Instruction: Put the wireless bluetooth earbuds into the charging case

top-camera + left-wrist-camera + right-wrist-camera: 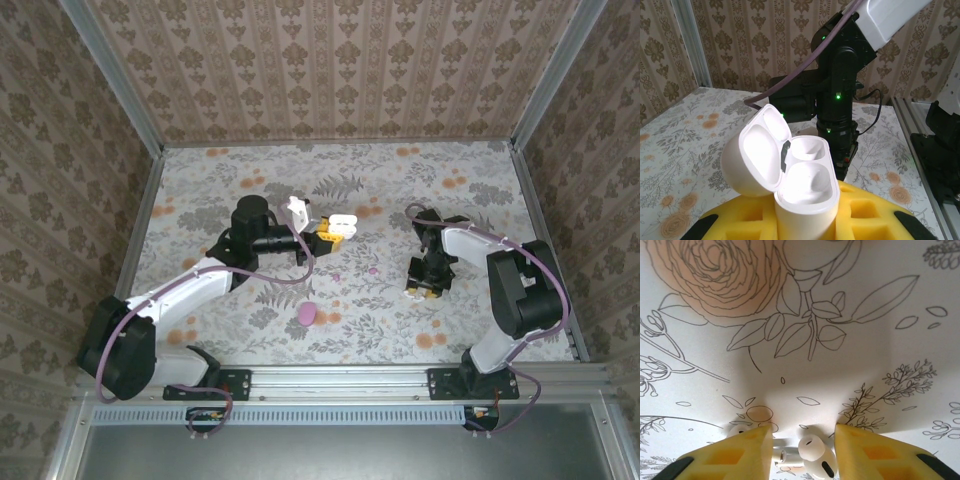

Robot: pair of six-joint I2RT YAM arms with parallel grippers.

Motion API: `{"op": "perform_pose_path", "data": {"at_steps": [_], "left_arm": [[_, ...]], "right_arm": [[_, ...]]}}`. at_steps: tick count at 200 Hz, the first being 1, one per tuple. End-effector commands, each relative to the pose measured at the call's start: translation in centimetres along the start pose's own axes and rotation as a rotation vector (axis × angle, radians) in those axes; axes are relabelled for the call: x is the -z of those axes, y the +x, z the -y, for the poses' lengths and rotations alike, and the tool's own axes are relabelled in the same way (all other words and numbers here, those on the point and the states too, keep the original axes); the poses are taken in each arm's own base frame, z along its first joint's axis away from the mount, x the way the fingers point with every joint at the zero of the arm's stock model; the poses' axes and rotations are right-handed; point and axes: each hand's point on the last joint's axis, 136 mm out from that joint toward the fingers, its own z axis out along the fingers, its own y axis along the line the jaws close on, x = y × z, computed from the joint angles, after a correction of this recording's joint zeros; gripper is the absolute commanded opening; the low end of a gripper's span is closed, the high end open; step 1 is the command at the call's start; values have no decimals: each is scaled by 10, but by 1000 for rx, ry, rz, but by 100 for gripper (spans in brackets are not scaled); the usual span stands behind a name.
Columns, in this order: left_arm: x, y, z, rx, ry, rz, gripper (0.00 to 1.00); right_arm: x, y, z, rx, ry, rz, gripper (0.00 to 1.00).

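A white charging case (805, 187) stands with its lid (752, 155) swung open and both sockets empty. My left gripper (805, 217) is shut on its body, held above the table at centre (338, 226). My right gripper (424, 288) points down at the table, open. Between its yellow fingers (740, 455) lies a white earbud (815, 452), touching neither pad. A second white earbud (737, 430) peeks out behind the left finger. Two tiny magenta earbuds (336, 275) (373, 269) lie on the cloth between the arms.
A closed pink oval case (308, 314) lies near the front centre. The floral tablecloth (470, 190) has printed orange flower spots. Patterned walls and metal rails (545, 215) enclose the table. The right arm (840, 100) stands to the right of the held case.
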Motion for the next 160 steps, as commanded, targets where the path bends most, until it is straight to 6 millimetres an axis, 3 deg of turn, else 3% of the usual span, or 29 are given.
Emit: {"op": "perform_pose_path", "data": {"at_steps": [1,108,160], "left_arm": [[-1,-15,4,-33,23,21,7],[1,-15,5,-31,20,20,7],[1,-14,5,-32,23,17,7]], "right_arm": [[10,7,2,-28,5,1,43],[-8,32,13,-95,26,-63,37],[-3,21,12,-62,34,-13,32]]}}
